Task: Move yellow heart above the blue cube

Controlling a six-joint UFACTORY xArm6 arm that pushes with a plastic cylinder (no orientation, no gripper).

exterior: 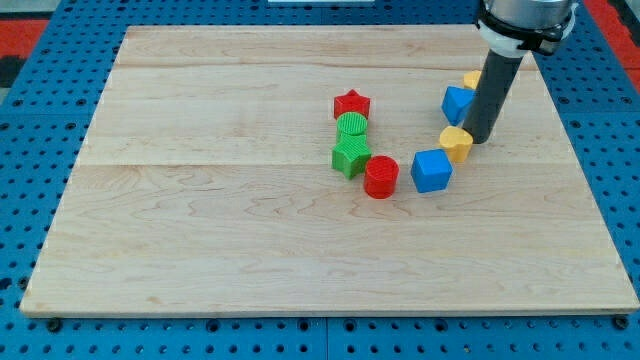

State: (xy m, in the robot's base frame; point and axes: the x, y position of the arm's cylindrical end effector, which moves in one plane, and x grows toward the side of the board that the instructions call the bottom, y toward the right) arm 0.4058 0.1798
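Note:
The yellow heart [456, 143] lies on the wooden board [250, 250], touching the upper right corner of the blue cube [431, 170]. My tip [478, 139] is right next to the heart's right side, at or very near contact. The dark rod rises from there towards the view's top right.
A second blue block [457, 103] sits just left of the rod, and another yellow block [472, 79] is partly hidden behind it. A red cylinder [380, 176] lies left of the blue cube. A red star [351, 103], green cylinder [352, 125] and green star [350, 156] form a column further left.

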